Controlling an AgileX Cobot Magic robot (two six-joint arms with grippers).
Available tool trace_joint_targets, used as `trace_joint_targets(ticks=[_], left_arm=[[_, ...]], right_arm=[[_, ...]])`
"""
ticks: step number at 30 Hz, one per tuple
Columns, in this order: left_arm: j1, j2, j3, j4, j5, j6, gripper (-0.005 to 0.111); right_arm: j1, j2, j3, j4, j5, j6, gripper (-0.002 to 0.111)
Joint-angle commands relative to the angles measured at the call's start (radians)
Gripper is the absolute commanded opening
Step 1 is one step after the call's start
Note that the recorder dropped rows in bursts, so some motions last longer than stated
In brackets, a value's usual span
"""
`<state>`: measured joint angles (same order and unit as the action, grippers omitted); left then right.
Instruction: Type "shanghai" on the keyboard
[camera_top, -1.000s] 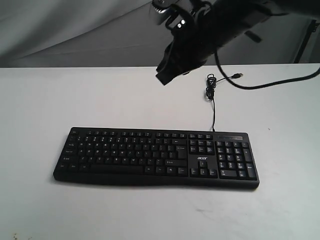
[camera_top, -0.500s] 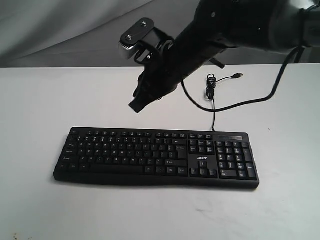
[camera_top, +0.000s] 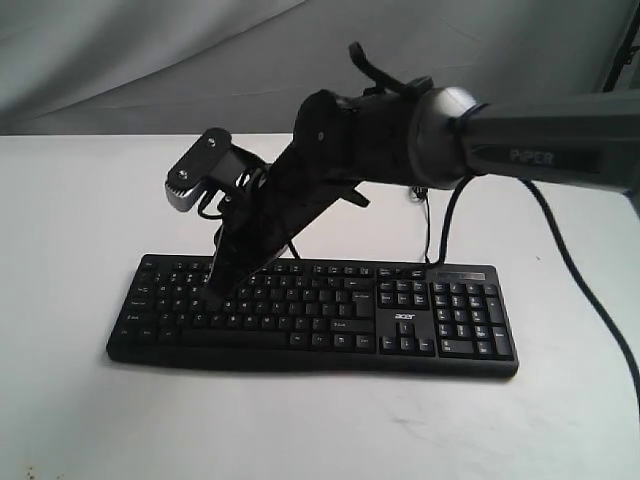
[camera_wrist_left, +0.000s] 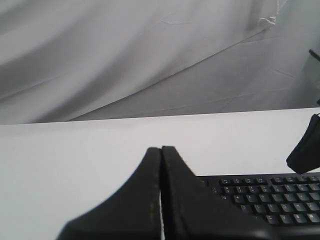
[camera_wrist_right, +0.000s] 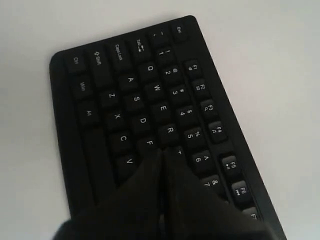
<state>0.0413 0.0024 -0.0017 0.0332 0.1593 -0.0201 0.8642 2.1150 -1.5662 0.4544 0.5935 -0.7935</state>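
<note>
Toward the table's (camera_top: 80, 200) front edge lies the acer keyboard (camera_top: 400, 318), right gripper (camera_top: 214, 296) tip down over its left letter keys. Left wrist cam: left gripper (camera_wrist_left: 161, 150) pressed together, idling off the keyboard. Right wrist cam: squeezed into one poking tip near F/R, likely after S.

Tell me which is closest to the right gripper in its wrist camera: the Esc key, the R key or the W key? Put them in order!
1. R key: just ahead of the right gripper, almost at its closed tips.
2. W key: in the same row, two keys further along.
3. Esc key: at the far corner of the keyboard.
</note>
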Motion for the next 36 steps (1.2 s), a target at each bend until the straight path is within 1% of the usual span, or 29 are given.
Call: trace_joint_targets(ticks=[1, 9, 13, 17, 20, 28, 36], left_arm=[[-0.006, -0.002, 0.002, 0.000, -0.006, -0.003, 0.000], [-0.006, -0.002, 0.002, 0.000, -0.006, -0.003, 0.000], [-0.006, -0.002, 0.002, 0.000, -0.006, -0.003, 0.000], [-0.006, -0.002, 0.002, 0.000, -0.006, -0.003, 0.000], [-0.006, -0.002, 0.002, 0.000, -0.006, -0.003, 0.000], [-0.006, -0.002, 0.002, 0.000, -0.006, -0.003, 0.000], [-0.006, -0.002, 0.002, 0.000, -0.006, -0.003, 0.000]], right_arm=[[0.025, 0.021, -0.019, 0.002, -0.042, -0.013, 0.000], [0.053, 0.142, -0.259, -0.004, 0.109, 0.015, 0.000], [0.079, 0.213, -0.348, -0.007, 0.131, 0.033, 0.000], [0.102, 0.272, -0.413, -0.087, 0.140, 0.093, 0.000], [0.102, 0.299, -0.442, -0.124, 0.159, 0.129, 0.000], [0.102, 0.299, -0.443, -0.222, 0.181, 0.197, 0.000], [0.102, 0.299, -0.443, -0.214, 0.179, 0.194, 0.000]])
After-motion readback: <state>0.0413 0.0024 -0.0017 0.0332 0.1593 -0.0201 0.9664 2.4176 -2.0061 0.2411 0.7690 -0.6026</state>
